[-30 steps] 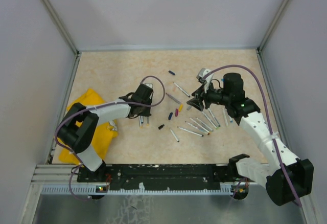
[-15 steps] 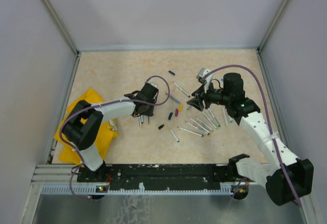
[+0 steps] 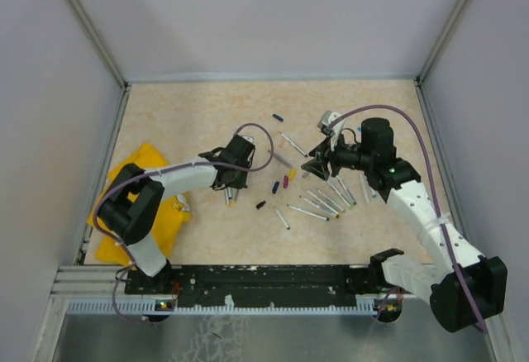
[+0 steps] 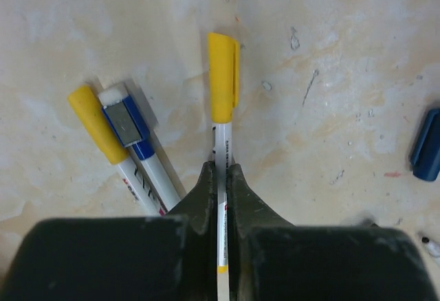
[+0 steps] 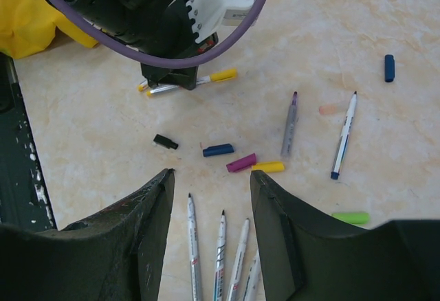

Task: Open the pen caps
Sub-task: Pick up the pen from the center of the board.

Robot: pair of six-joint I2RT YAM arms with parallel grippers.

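Observation:
My left gripper [image 4: 220,168] is shut on the white barrel of a pen [image 4: 221,151] lying on the table. That pen's yellow cap [image 4: 223,77] sticks out past the fingertips. Two capped pens, one yellow [image 4: 96,124] and one blue [image 4: 130,128], lie just left of it. In the top view the left gripper [image 3: 232,190] is left of centre. My right gripper [image 5: 212,181] hovers open over several uncapped pens [image 5: 193,246]. Loose pen caps lie ahead of it: black [image 5: 165,141], blue [image 5: 218,150], magenta [image 5: 241,163], yellow [image 5: 268,167].
A yellow cloth [image 3: 132,205] lies at the table's left edge under the left arm. A grey pen [image 5: 289,124], a white-and-blue pen [image 5: 343,136], a green cap [image 5: 350,217] and a dark blue cap [image 5: 389,68] lie further out. Walls enclose the table on three sides.
The left gripper shifted slightly right, settled over the pens and closed on the yellow-capped pen. The right arm has stayed still.

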